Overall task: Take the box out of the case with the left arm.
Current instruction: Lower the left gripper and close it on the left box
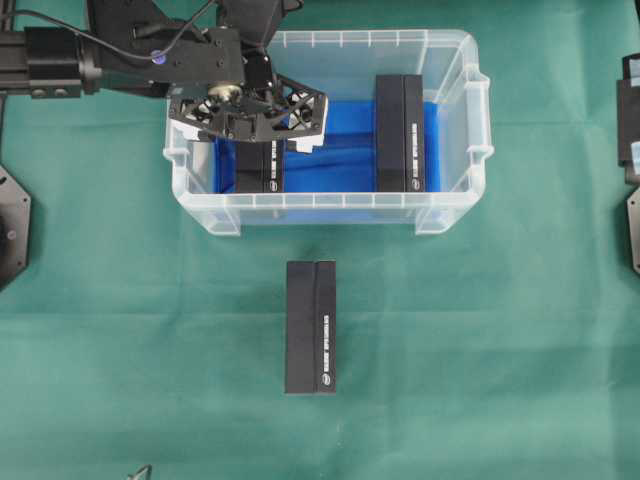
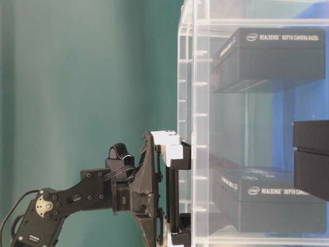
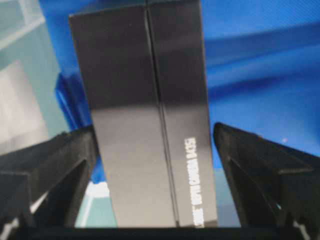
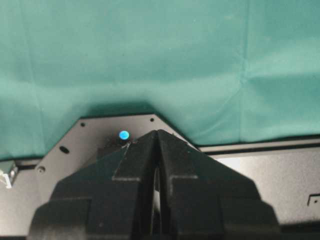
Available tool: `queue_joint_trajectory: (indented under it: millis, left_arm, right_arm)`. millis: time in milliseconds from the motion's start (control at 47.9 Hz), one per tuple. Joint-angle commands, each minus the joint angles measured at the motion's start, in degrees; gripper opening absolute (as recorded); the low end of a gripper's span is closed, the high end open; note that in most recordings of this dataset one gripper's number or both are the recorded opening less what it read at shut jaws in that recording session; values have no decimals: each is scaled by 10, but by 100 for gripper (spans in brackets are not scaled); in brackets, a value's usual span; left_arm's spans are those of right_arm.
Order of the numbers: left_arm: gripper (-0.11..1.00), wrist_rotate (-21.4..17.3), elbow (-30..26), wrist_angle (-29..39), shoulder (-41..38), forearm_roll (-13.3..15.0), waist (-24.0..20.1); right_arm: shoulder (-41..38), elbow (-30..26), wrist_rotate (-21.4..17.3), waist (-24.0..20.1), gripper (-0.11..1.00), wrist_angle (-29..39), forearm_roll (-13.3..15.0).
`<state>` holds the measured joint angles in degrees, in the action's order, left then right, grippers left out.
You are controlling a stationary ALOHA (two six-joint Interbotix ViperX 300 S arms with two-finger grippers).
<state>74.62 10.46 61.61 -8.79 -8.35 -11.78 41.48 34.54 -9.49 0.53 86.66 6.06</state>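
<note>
The desk [image 1: 520, 330] is covered in a green cloth. On it, toward the far side, stands the case [image 1: 450, 205], a clear plastic tub with a bright blue lining.

The left arm [image 1: 100, 60] reaches in from the upper left of the overhead view, and its left hand [image 1: 250, 125] hangs over the left end of the case. The hand is spread wide, its two black fingers [image 3: 60, 165] standing on either side of the box [image 3: 150, 115] without touching it. In the wrist view a gap shows on each side of the box.

That box is long and black with white lettering, and it lies on the blue lining at the left end of the case. A second black box [image 1: 400, 130] lies at the right end, well apart from the first. A third black box [image 1: 311, 327] lies on the cloth in front of the case.

The right hand [image 4: 157, 150] is over its own black base plate, fingers pressed together.
</note>
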Motion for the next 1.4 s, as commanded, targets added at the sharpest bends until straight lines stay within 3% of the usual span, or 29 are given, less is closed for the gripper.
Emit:
queue_joint_trajectory:
  millis: [0,647,731,835,1378]
  left_arm:
    - [86,-1,-2,-6,6,-5,-5]
    - [85,6,7,-18,4,-5,-5]
    - [80,11,7,-18,4,-5,-4]
    - [63,14,7,-20,4,-5,-1]
    - [63,28,10,-27,9,-1,5]
  right_arm:
    - [0,-5,-1,1,2,-2,0]
    - [0,-5,-2,1,2,-2,-2]
    - [0,-5,-2,1,2,-2,-3]
    - [0,-5,-2,1,2,-2,-2]
    - [0,-5,-2,1,2,-1,-3]
